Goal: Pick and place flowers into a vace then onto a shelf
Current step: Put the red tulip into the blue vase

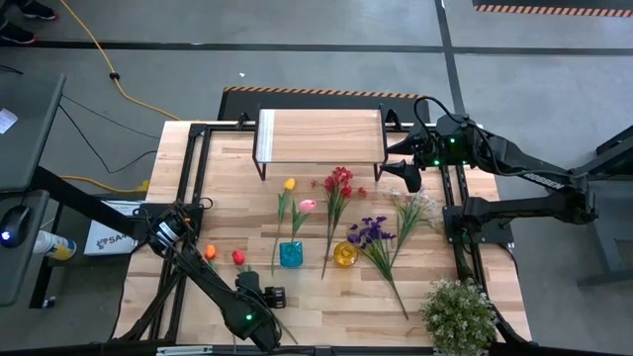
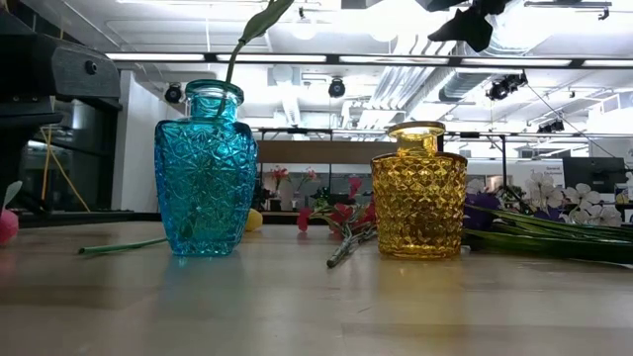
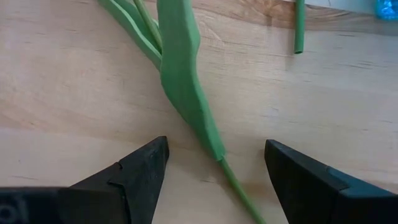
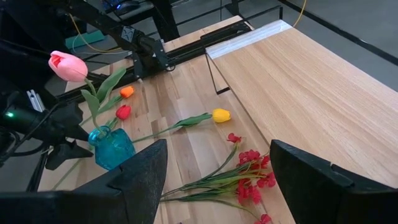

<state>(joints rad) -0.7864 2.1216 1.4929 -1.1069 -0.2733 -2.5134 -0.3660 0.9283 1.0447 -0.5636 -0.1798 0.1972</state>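
Note:
My left gripper (image 3: 214,177) is low over the table's near left part (image 1: 274,297), open, with one finger on either side of a green stem and leaf (image 3: 186,87) lying on the wood; it touches neither. That stem runs toward the red tulip (image 1: 238,257) and orange tulip (image 1: 210,252). A pink tulip (image 1: 308,206) stands in the blue vase (image 1: 291,254), with its stem down in the neck (image 2: 233,69). The yellow vase (image 1: 345,254) stands beside it. My right gripper (image 4: 217,180) hangs open, high above the table's far right (image 1: 407,178). The shelf (image 1: 319,135) stands at the far edge.
A yellow tulip (image 1: 289,184), a red spray (image 1: 339,181), a purple spray (image 1: 371,232) and a white spray (image 1: 415,208) lie flat mid-table. A bushy potted plant (image 1: 458,314) stands at the near right corner. A cut stem end (image 3: 298,31) lies close to the blue vase.

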